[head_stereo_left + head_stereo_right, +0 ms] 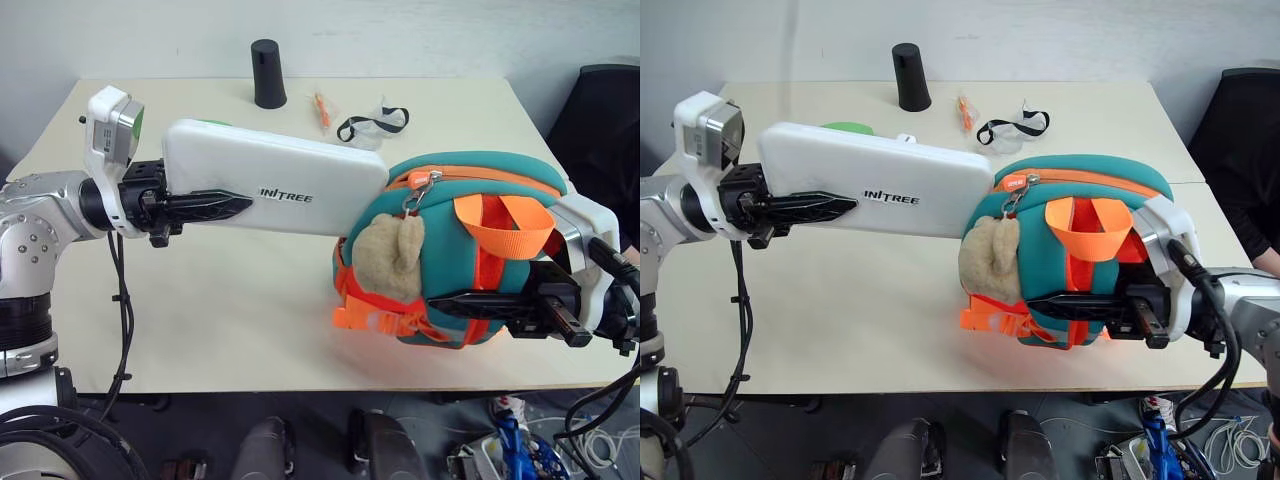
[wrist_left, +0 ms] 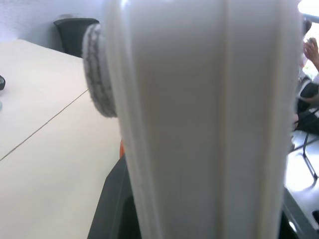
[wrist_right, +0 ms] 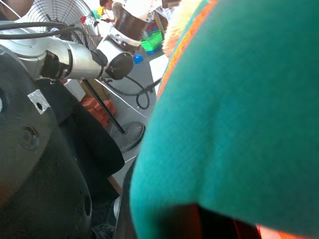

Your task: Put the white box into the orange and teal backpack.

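The white box (image 1: 280,185), flat with dark lettering, hangs level above the table. My left gripper (image 1: 240,197) is shut on its left end, one black finger lying across its front face. The box's right end is at the left side of the orange and teal backpack (image 1: 455,250), not inside it yet. A tan plush toy (image 1: 392,255) hangs from the zipper. My right gripper (image 1: 440,303) is shut on the backpack's lower side and holds it up off the table. The box (image 2: 199,124) also shows in the left wrist view, and teal fabric of the backpack (image 3: 239,109) in the right wrist view.
On the cream table (image 1: 230,300), at the back, stand a black cylinder (image 1: 268,73), a small orange item (image 1: 322,108) and safety glasses with a black strap (image 1: 372,125). A green disc (image 1: 847,128) lies behind the box. A dark chair (image 1: 600,110) stands at the right.
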`<action>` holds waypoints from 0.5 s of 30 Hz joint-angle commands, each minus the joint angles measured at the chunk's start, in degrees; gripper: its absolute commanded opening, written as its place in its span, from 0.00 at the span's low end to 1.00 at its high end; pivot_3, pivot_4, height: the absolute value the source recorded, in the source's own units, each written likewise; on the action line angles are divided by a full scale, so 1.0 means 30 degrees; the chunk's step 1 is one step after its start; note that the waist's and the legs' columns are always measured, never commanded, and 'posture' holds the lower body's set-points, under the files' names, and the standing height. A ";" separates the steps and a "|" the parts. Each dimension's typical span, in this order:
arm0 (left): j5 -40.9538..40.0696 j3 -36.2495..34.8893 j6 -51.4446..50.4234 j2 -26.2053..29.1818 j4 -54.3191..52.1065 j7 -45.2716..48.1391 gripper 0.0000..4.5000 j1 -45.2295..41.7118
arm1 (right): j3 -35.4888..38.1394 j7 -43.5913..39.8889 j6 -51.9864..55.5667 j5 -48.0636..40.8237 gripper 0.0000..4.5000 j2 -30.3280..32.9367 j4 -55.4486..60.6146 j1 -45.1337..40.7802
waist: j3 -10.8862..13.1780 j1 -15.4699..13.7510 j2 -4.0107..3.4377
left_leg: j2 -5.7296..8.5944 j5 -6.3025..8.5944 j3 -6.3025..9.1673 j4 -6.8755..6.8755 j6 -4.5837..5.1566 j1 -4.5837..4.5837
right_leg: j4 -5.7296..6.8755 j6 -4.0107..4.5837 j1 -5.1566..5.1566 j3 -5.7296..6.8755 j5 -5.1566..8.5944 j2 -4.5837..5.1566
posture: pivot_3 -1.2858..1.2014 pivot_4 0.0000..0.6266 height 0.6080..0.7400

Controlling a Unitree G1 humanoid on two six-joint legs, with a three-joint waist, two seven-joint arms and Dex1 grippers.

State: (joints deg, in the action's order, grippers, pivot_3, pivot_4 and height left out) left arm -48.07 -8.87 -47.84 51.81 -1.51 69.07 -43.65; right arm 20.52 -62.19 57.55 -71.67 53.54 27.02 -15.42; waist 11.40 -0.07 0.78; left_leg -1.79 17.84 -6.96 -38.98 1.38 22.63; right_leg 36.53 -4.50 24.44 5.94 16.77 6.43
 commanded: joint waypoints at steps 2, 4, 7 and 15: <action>0.1824 0.1852 0.2033 -0.0013 -0.0503 0.1791 0.30 -0.0975 | -0.0007 -0.0002 -0.0371 -0.0073 0.00 0.0197 0.0189 -0.0106 | -0.0001 -0.0020 0.0001 | 0.0009 -0.0002 -0.0003 -0.0002 0.0009 -0.0005 | 0.0001 -0.0005 -0.0008 0.0005 -0.0003 -0.0011 | 0.52 0.24 1.00; 0.2856 0.2956 0.2983 -0.0460 -0.0462 0.2195 0.30 -0.1431 | -0.0243 0.0051 -0.0442 0.0083 0.00 0.0093 0.0065 -0.0278 | -0.0002 -0.0026 0.0002 | 0.0009 -0.0003 0.0002 -0.0004 0.0016 -0.0003 | 0.0001 -0.0007 -0.0012 0.0000 -0.0004 -0.0008 | 0.52 0.24 1.00; 0.4233 0.4269 0.4099 -0.1473 -0.0145 0.2290 0.30 -0.2226 | -0.0666 0.0069 -0.0648 0.0457 0.00 -0.0032 -0.0026 -0.0479 | -0.0003 -0.0141 0.0005 | 0.0016 -0.0002 0.0005 -0.0015 0.0029 0.0000 | -0.0001 -0.0014 -0.0018 0.0004 -0.0008 -0.0013 | 0.52 0.24 1.00; 0.6410 0.5873 0.5293 -0.5791 0.0526 -0.0194 0.30 -0.3265 | -0.1211 0.0202 -0.1109 0.0713 0.00 -0.0382 0.0321 -0.0387 | 0.0001 -0.0323 0.0013 | 0.0015 0.0001 -0.0007 -0.0031 0.0047 0.0004 | 0.0000 -0.0026 -0.0016 0.0006 -0.0015 -0.0025 | 0.52 0.24 1.00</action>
State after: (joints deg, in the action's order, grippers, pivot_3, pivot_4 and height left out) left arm -28.97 8.47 -32.84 36.01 1.27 70.39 -51.62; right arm 16.75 -61.90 55.10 -69.22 52.94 26.61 -16.63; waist 11.40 -1.03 0.81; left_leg -1.74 17.84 -6.97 -39.09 1.52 22.65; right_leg 36.54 -4.58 24.40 5.96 16.73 6.36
